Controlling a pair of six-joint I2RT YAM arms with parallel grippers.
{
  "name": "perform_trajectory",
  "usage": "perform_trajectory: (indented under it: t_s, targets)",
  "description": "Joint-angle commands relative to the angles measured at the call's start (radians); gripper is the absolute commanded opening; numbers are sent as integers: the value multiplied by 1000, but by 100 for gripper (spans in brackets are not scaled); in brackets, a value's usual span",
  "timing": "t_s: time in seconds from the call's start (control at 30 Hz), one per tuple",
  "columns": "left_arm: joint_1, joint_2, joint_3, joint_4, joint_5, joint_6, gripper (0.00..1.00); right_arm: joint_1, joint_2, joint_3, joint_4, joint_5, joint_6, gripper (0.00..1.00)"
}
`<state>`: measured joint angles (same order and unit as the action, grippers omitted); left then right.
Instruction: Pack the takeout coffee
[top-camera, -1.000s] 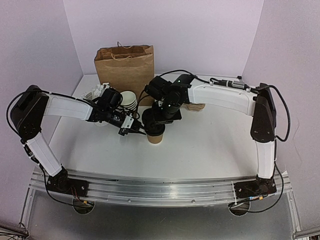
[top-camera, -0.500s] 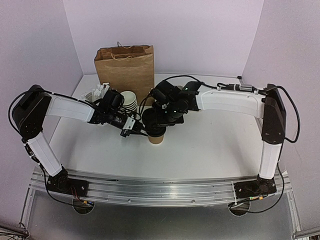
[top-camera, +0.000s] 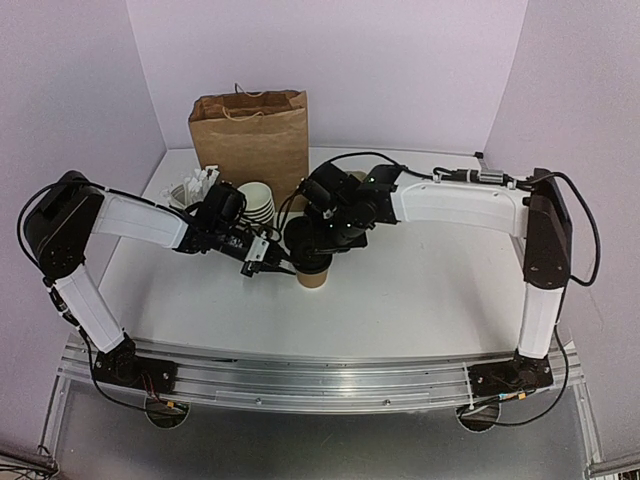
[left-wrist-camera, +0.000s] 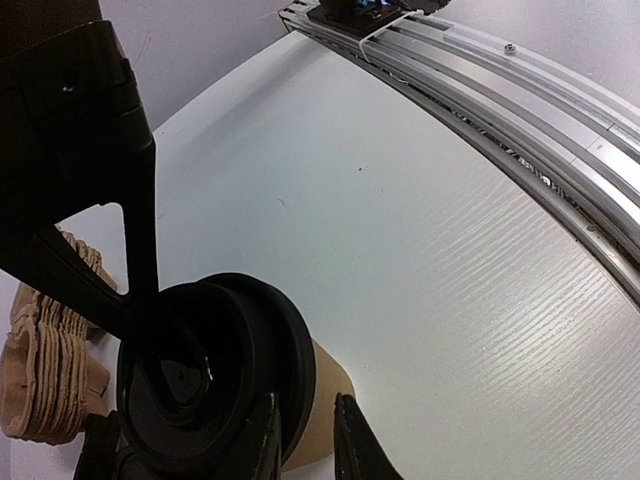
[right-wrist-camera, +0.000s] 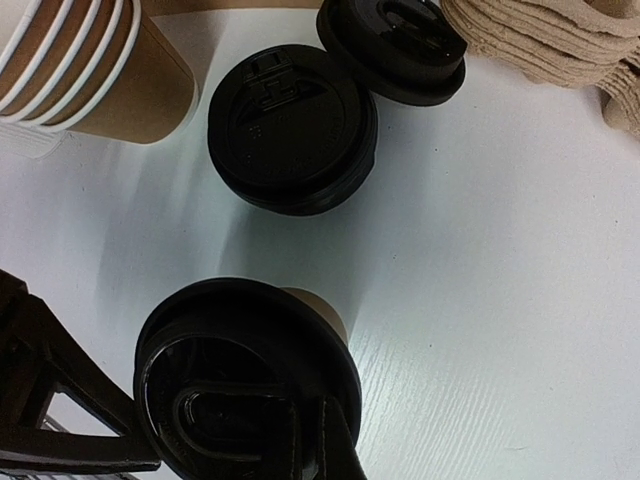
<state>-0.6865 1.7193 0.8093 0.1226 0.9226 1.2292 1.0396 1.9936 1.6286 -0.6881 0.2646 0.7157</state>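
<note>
step: seat lid | right pincer (right-wrist-camera: 310, 440) clenched, tips on black lid (right-wrist-camera: 240, 360) | paper cup (right-wrist-camera: 315, 305) directly beneath | left pincer (left-wrist-camera: 305, 440) at cup's wall, grip unclear | advice: press straight down, evenly, steady the cup

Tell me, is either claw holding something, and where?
The right gripper is shut, tips on the cup lid, gripping nothing. The left gripper straddles the lid's rim; grip unclear.

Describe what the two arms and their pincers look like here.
Both the left arm and right arm have smooth white shells on the long links, with bulky black joints and black bases. Thin black cables loop loosely alongside them. The left pincer and right pincer each have two slim black fingers. No markings are legible.
</note>
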Motion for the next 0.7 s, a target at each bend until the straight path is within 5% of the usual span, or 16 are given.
perform_trajectory:
  t_s: [0.0,0.33,0.67]
  targets:
    - [-12,19,6,-292,-135,-93,27,13,97,-2,-142,-37,-16,0]
    - [-12,-101,70,-271,-94,-278,39,12,105,155,-165,-12,-76,4]
    - [-11,-196,7,33,-175,-619,59,11,111,200,-177,-9,-102,4]
